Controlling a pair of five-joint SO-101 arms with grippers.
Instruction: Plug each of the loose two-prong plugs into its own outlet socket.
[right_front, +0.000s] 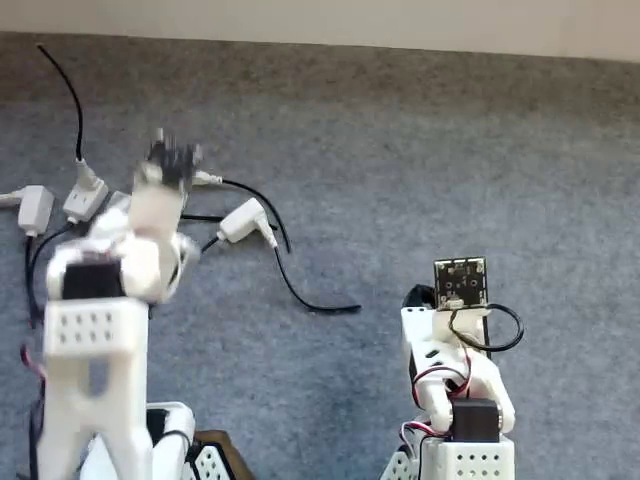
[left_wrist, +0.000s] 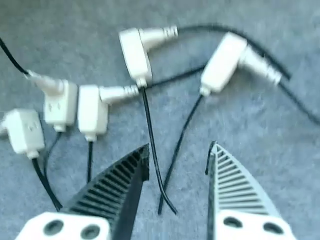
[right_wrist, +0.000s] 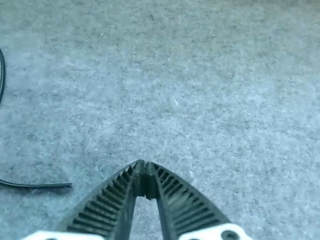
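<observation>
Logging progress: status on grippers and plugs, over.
Left gripper open, empty, by the white plugs. Right gripper shut, empty, over carpet. Black cords trail across the approach.

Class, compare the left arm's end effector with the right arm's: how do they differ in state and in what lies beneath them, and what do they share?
The left end effector is open, a wide gap between its fingers; the right end effector is shut, tips touching. The left one is above white plugs and black cables; the right one is above plain grey carpet. Both have black ribbed fingers and hold nothing.
</observation>
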